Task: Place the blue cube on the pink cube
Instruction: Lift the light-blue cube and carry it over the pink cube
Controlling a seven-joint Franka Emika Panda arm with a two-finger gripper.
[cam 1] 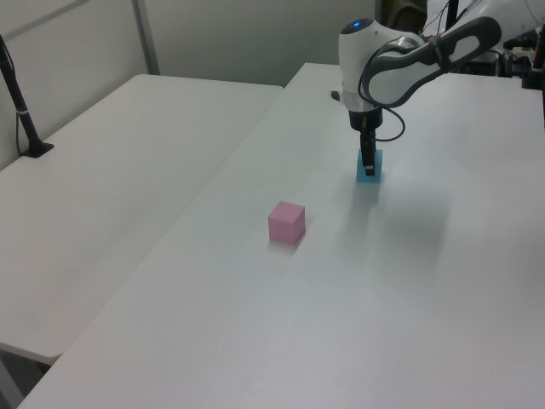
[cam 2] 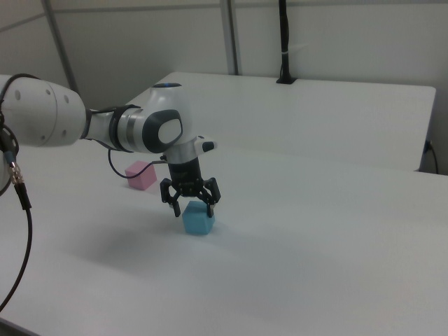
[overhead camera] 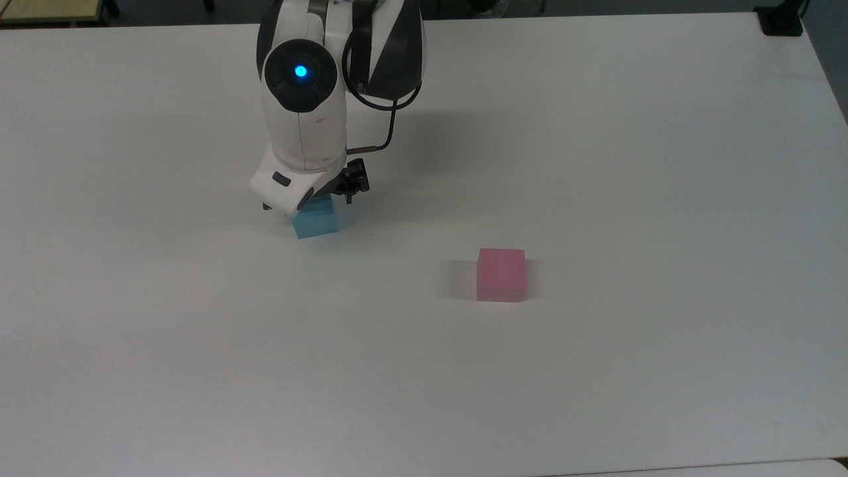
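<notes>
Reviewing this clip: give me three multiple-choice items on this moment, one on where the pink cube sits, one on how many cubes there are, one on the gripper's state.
1. In the top view, the pink cube lies where from the blue cube?
A. lower right, apart
B. directly on top
C. upper left, touching

2. How many cubes are on the table?
A. one
B. two
C. four

3. The gripper is:
A. shut on the pink cube
B. open, fingers either side of the blue cube's top
C. raised far above both cubes

Key: 1 A, bare table separates them. 2 B, one blue, one pink. 3 B, the right view shows the fingers spread, straddling the cube, which sits on the table.
</notes>
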